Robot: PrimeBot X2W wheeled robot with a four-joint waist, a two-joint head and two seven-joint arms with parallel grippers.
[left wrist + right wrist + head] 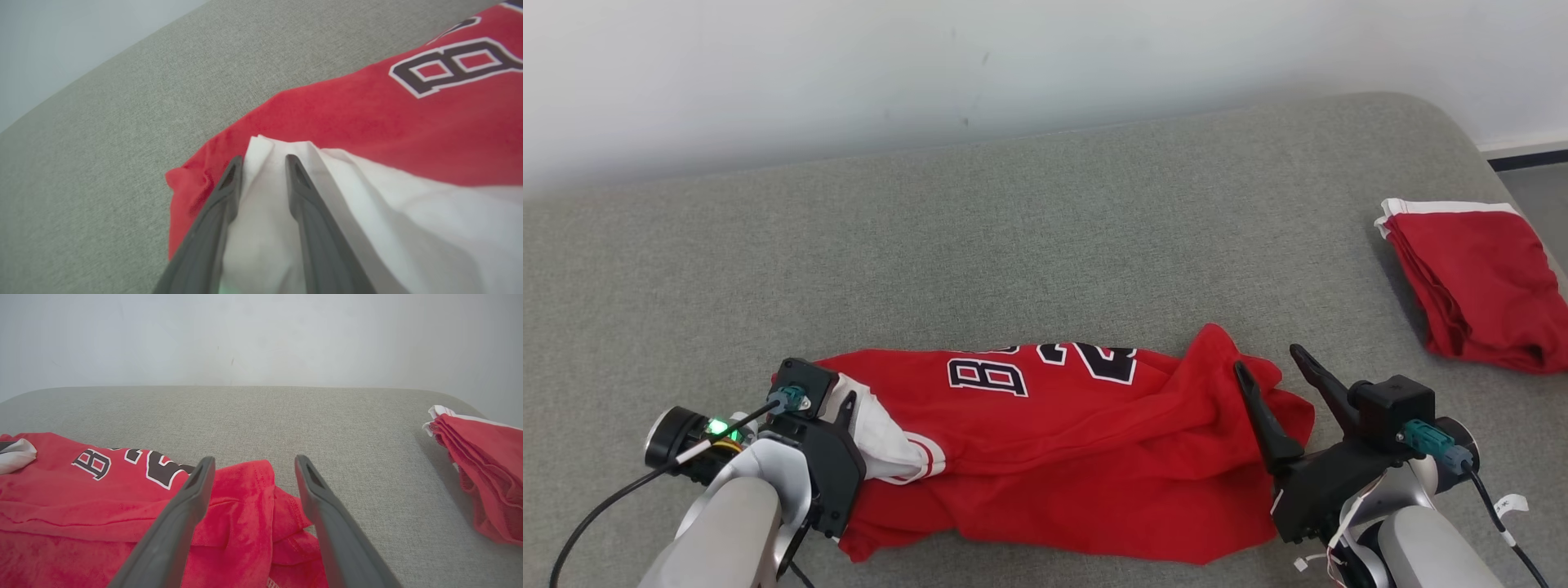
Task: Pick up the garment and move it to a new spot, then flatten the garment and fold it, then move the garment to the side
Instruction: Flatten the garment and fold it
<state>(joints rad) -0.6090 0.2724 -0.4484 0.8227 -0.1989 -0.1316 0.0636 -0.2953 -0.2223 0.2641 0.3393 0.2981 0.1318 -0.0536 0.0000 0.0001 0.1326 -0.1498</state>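
Left gripper (264,157) astride the white fold (367,204) of the red jersey (1045,457); right gripper (1267,358) wide open, empty.
The jersey lies bunched at lower centre of the head frame on the grey cushion (1013,220), lettering up, right end heaped under the right gripper. The left fingers stand part-way apart with white cloth between them; can't tell if they actually pinch it. Risks: a thin one-layer bite on the left likely slips out on the lift. With the right end ungrabbed, a one-sided lift would drag and twist the bunch. The right fingers may catch several layers of the heap, so it won't spread flat. The folded red garment (1478,286) at the right edge is well apart, but a wide sweep that way could disturb it.
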